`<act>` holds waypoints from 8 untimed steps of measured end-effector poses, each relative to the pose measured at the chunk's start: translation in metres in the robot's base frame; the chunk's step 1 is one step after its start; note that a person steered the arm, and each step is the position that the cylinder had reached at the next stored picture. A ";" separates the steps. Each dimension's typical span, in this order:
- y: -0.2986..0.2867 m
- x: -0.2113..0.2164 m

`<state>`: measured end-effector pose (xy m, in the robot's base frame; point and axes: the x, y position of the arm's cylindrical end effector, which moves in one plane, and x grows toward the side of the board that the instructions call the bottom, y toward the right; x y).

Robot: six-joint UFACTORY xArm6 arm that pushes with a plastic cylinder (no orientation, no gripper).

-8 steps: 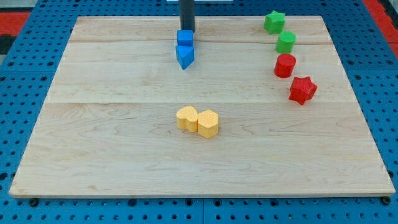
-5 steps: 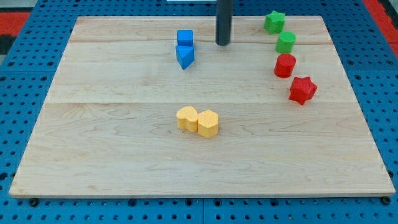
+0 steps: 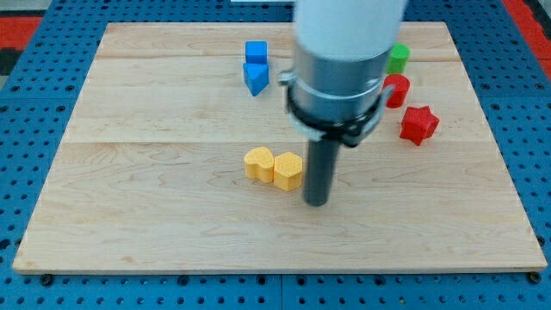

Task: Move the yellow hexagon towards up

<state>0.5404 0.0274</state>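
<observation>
The yellow hexagon (image 3: pixel 288 170) sits near the middle of the wooden board (image 3: pixel 155 189), touching a yellow heart-shaped block (image 3: pixel 258 163) on its left. My tip (image 3: pixel 317 203) rests on the board just to the right of the hexagon and slightly below it, close to it but with a small gap. The rod rises from there into a wide grey and white arm body that covers part of the view's top.
A blue cube (image 3: pixel 255 52) and a blue pointed block (image 3: pixel 256 77) sit at top centre. At top right are a green block (image 3: pixel 398 57), a red cylinder (image 3: pixel 397 89) and a red star (image 3: pixel 418 124); the arm hides part of that area.
My tip has moved from the top of the board, right of the blue blocks, down to just right of the yellow hexagon. The arm body now fills the top centre. No block has moved.
</observation>
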 end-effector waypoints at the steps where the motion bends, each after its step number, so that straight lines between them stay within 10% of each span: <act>1: -0.043 -0.005; 8: 0.030 -0.089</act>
